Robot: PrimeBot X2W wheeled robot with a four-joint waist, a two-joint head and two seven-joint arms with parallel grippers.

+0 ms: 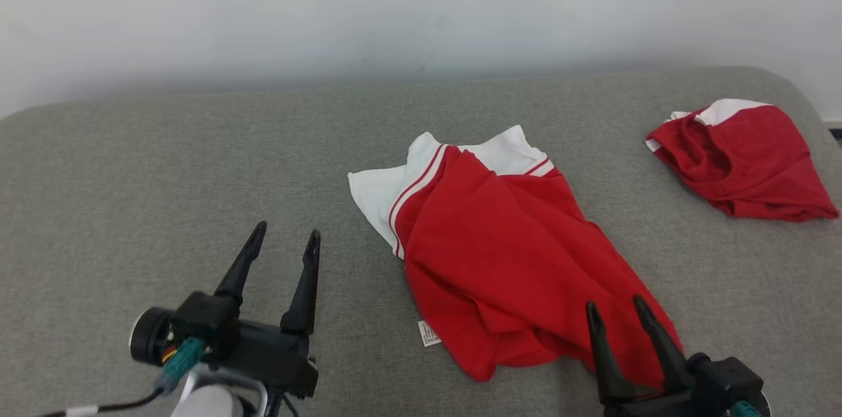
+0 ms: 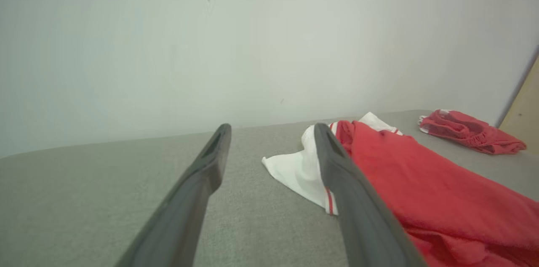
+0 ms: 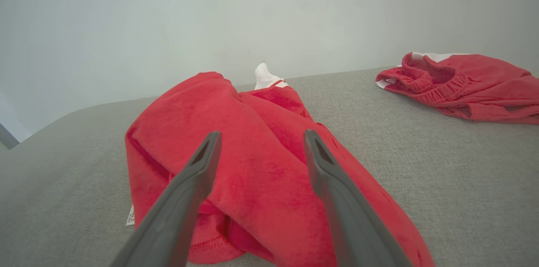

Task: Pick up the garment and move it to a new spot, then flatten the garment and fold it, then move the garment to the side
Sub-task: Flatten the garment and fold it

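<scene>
A red garment (image 1: 500, 239) with white sleeves and red-striped trim lies crumpled in the middle of the grey padded surface; a small white label sticks out at its near left edge. The left wrist view catches the garment (image 2: 421, 182) to the right of its fingers. In the right wrist view the garment (image 3: 252, 166) bulges just beyond and under the fingers. My right gripper (image 1: 618, 312) stands open over the garment's near right corner, holding nothing. My left gripper (image 1: 286, 236) is open over bare surface, left of the garment.
A second red and white garment (image 1: 743, 157) lies bunched at the far right of the grey surface (image 1: 164, 173), near its rounded edge. A pale wall rises behind the surface. A tan board (image 2: 524, 111) leans at the far right in the left wrist view.
</scene>
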